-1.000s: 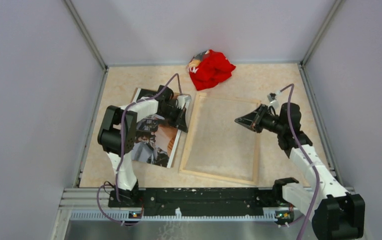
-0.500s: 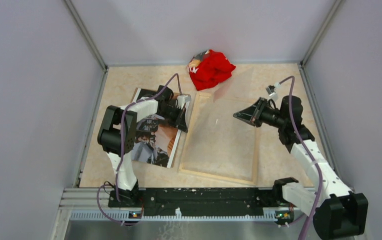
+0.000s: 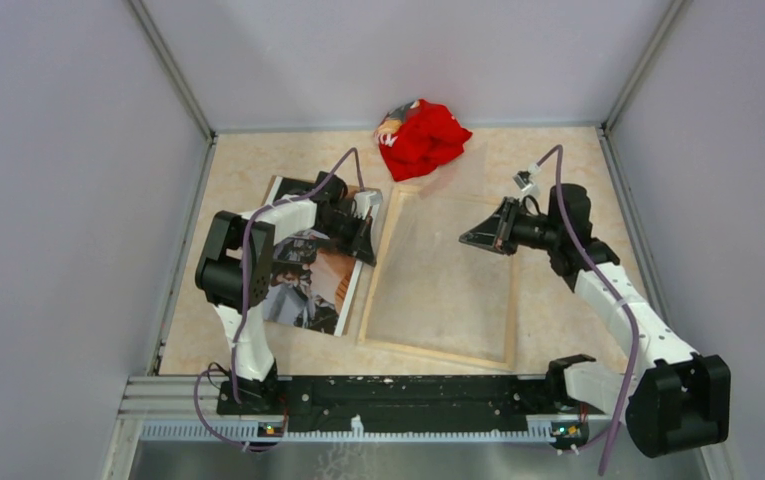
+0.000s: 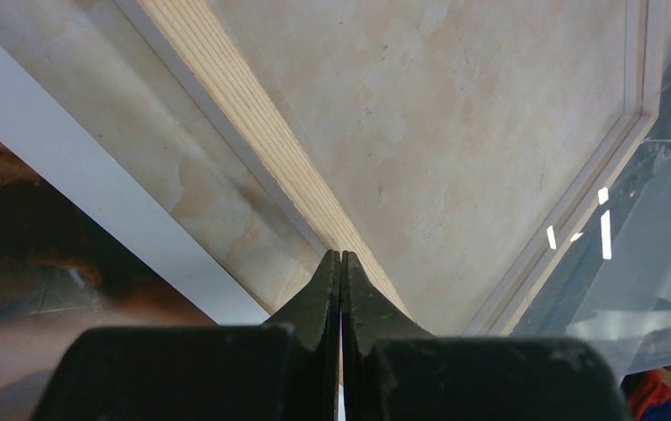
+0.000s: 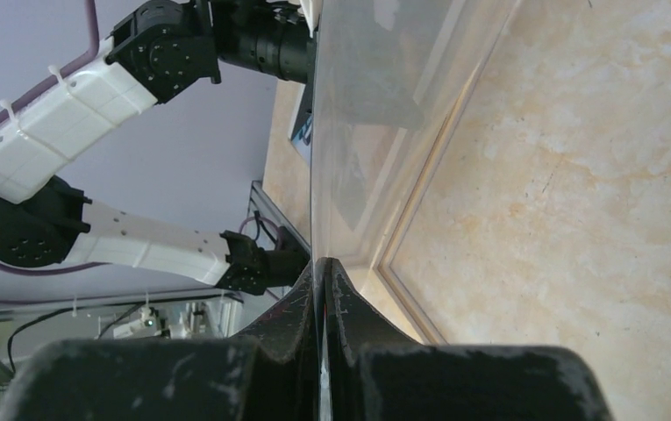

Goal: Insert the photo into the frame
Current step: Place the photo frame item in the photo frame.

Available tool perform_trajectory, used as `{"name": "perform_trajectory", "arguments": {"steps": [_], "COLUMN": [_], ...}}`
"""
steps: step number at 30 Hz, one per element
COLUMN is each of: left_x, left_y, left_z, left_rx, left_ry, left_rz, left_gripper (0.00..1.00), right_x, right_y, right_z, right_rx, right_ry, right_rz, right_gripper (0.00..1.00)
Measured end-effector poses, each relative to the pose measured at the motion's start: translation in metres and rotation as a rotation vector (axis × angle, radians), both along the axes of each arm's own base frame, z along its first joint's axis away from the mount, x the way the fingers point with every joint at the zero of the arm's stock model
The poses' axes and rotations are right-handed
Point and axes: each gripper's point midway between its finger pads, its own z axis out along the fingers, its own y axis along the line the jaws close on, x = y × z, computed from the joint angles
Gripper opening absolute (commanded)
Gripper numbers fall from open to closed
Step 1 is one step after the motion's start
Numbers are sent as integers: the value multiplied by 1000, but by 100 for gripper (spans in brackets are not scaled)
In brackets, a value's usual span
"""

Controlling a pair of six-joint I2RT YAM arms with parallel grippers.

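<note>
From above, losing the far right corner of the photo (image 3: pixel 303 290) under the left end effector (image 3: pixel 367 252), too small there to judge any contact. Over at the left wrist, getting only a blurred dark-and-orange wedge of that print, chopped by the left and bottom edges. Losing the frame (image 4: pixel 248 132) off the top as well. Barely catching the red cloth (image 4: pixel 652 393), a sliver in the bottom right corner. At the right wrist, can't follow the clear pane (image 5: pixel 358 132) past the top edge, nor its near edge down inside the right end effector (image 5: pixel 321 274).
</note>
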Motion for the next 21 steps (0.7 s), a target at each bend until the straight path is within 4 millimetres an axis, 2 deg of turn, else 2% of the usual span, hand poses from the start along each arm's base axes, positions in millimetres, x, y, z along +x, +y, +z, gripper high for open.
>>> {"name": "perform_trajectory", "arguments": {"steps": [11, 21], "left_x": [0, 1], "left_y": [0, 1], "left_z": [-1, -1], "left_rx": [-2, -1], "left_ry": [-3, -3], "left_rz": [0, 2], "left_gripper": [0, 0], "right_x": [-1, 10], "right_y": [1, 3], "right_z": [-9, -7], "right_rx": [-50, -67], "right_ry": [-24, -31], "right_rz": [37, 53], "right_gripper": [0, 0]}}
